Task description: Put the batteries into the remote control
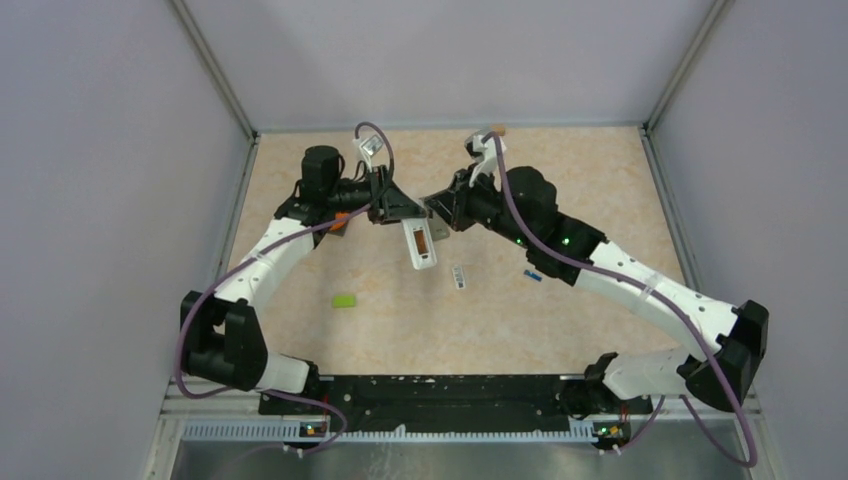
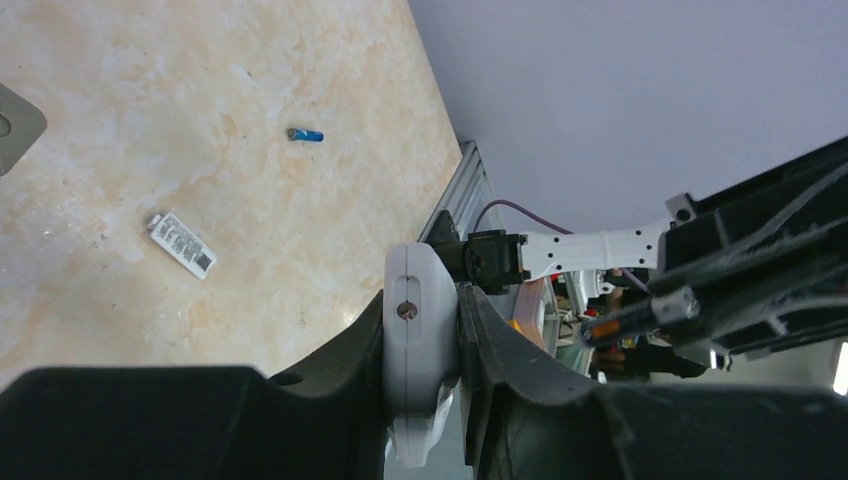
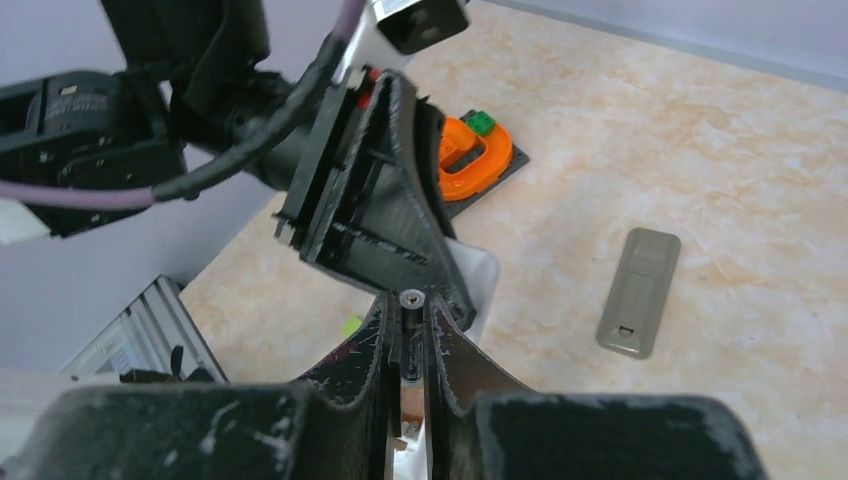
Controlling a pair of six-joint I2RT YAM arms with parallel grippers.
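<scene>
Near the middle of the top view, slightly above centre, the two grippers meet over the table (image 1: pixel 600 180). The left gripper (image 2: pixel 422 300) has its jaws clamped on the white remote control (image 1: pixel 422 245), gripping it by its broad faces. In the left wrist view the remote fills the gap between the jaws at the lower centre of the frame. From above, the remote's free end juts down and away from the jaws, and its open back shows an orange strip.

The right gripper (image 3: pixel 408 312) faces the left one, tip almost against tip. Its jaws are drawn nearly together on a dark battery (image 3: pixel 409 335), a thin cylinder standing upright between them with its round metal end at the top. The battery sits at the lower centre of the right wrist view, just above the remote's white edge and an orange patch. Whether it touches the remote cannot be told.

A blue battery (image 2: pixel 305 134) lies loose on the table, well apart from both pairs of jaws, at the upper centre-left of the left wrist view. Below and left of it lies a small white labelled piece (image 2: pixel 182 244). A grey cover (image 3: pixel 639 291) lies flat at the right of the right wrist view, and an orange piece (image 3: pixel 475 155) on a dark base sits above centre. A green bit (image 1: pixel 344 300) lies at the lower left of the top view.
</scene>
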